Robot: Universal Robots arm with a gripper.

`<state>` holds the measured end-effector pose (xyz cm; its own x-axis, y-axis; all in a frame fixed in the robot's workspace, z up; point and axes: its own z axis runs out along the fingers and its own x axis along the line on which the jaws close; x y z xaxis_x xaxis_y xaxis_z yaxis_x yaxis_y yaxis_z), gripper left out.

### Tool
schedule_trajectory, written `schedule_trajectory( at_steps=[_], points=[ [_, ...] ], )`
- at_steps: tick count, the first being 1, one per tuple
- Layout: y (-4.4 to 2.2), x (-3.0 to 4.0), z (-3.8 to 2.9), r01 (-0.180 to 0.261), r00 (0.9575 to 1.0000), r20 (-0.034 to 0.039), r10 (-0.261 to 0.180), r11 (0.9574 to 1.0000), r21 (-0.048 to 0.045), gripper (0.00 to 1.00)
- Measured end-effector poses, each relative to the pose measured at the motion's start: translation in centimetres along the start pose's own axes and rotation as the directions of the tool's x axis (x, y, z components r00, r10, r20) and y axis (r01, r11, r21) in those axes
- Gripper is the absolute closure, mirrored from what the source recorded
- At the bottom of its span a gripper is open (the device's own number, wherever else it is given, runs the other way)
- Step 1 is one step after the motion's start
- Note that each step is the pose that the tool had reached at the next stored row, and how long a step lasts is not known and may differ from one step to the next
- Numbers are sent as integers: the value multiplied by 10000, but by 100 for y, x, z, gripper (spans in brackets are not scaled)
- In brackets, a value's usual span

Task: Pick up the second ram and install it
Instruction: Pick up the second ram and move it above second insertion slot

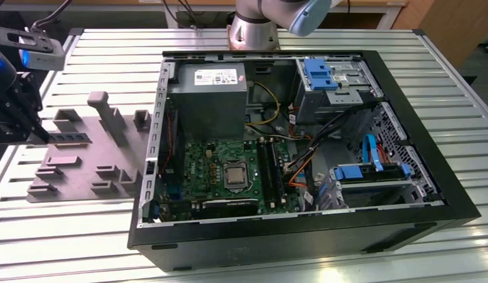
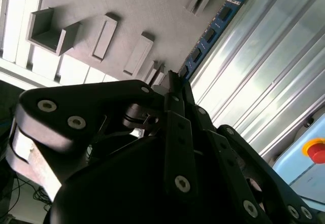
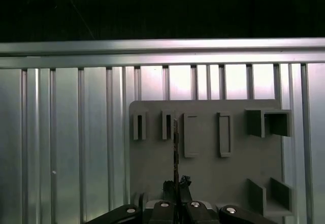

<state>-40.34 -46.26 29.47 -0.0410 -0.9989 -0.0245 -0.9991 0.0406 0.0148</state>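
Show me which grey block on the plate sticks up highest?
The slim post in the exterior view; it towers over the low blocks on the plate.

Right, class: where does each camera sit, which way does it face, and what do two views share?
Exterior view: off the arm, looking down on the computer case and holder plate; arm shows.
First wrist view: behind the gripper, facing the plate.
Second wrist view: beside the gripper, looking along the memory stick.
Shared: both wrist views show gripper, stick, plate.

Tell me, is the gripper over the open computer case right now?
No, the gripper, shut on the second ram, is over the grey holder block at the exterior view's left, apart from the computer case.
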Motion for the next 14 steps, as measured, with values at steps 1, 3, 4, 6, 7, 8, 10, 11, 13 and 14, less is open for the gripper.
schedule_trajectory(
  at_steps=[1,3,4,6,7,8,10,11,13,14],
  points=[
    [0,0,-7,-1,10000,0,1,10000,0,86],
    [0,-1,-22,0,10000,0,0,10000,0,86],
    [0,-1,-29,0,10000,0,0,10000,0,86],
    [1,-1,-43,0,10000,0,0,10000,0,86],
    [1,-1,-50,0,10000,0,0,10000,0,86],
    [1,-1,-57,0,10000,0,0,10000,0,86],
    [1,-2,-72,-1,10000,-1,1,10000,0,86],
    [1,-2,-78,0,10000,0,0,10000,0,86],
    [2,-2,-90,0,10000,1,0,10000,0,86],
    [1,-2,-96,0,10000,0,0,10000,-1,86]
  ],
)
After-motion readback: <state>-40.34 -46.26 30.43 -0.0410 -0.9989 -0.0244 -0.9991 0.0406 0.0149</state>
